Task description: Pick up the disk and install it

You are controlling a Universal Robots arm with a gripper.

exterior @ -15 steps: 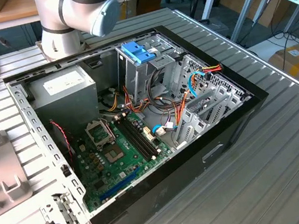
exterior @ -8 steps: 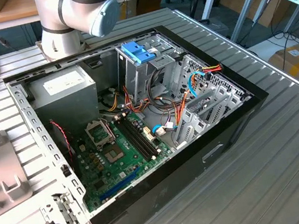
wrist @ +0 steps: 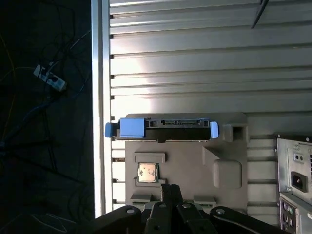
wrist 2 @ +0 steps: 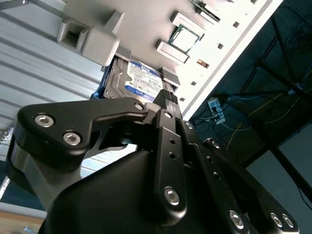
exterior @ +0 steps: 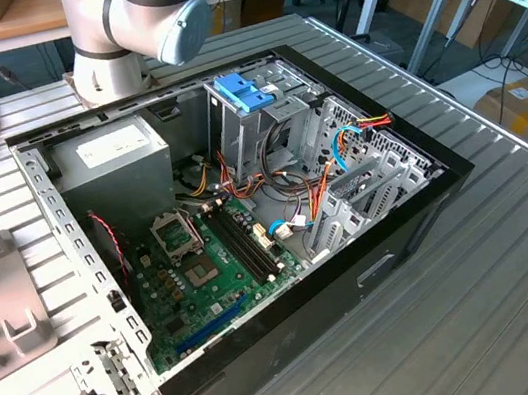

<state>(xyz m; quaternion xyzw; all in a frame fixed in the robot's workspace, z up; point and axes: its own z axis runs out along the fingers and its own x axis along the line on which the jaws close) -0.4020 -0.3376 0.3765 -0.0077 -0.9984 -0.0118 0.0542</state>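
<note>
Gripper is seen clenched, tips met, nothing held between them. Nothing is touched; it is held clear of the grey fixture. Just past the tips, a processor chip is seated in a fixture pocket. Further out, the disk is parked in a slot at the fixture's far edge. Its connector edge is turned to the first wrist view, with the blue tab at one end. The disk stands upright. The fixture is laid on the ribbed table.

In the exterior view the open computer case is placed mid-frame, with the drive cage in the upper middle. The fixture sits at the exterior view's left edge.

Handling, as judged:
- The disk is expected to be stiff, dense and fairly heavy for its size.
- Bare metal faces are likely slippery.
- It is shock-sensitive, so no knocks should be allowed.
- The grip is best taken across the flat faces near mid-length, or on the carrier rails.
- The connector edge and the flexible tab are best avoided.
</note>
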